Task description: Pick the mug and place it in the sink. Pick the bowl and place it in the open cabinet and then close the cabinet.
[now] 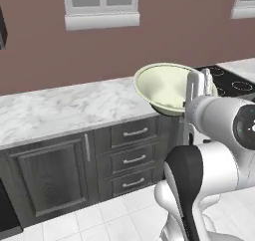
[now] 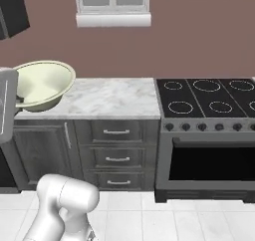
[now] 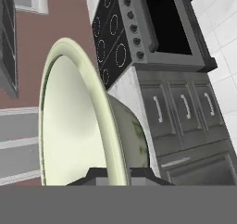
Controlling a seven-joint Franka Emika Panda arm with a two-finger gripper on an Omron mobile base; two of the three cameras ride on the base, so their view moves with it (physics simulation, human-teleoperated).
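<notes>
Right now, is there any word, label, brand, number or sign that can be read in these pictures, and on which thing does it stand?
None: no readable text on anything.
The wide cream-white bowl is plain.
The black stove top has only white burner rings, no writing.
Its dark round knobs show no legible marks; too small to tell.
The dark grey drawers and white marble counter carry no labels.

The bowl is held tilted above the front edge of the counter, its rim pinched at the gripper. The stove is set just right of the counter, its oven below. Under the counter a cabinet door stands left of three stacked drawers. A window is set in the wall behind the counter.
</notes>
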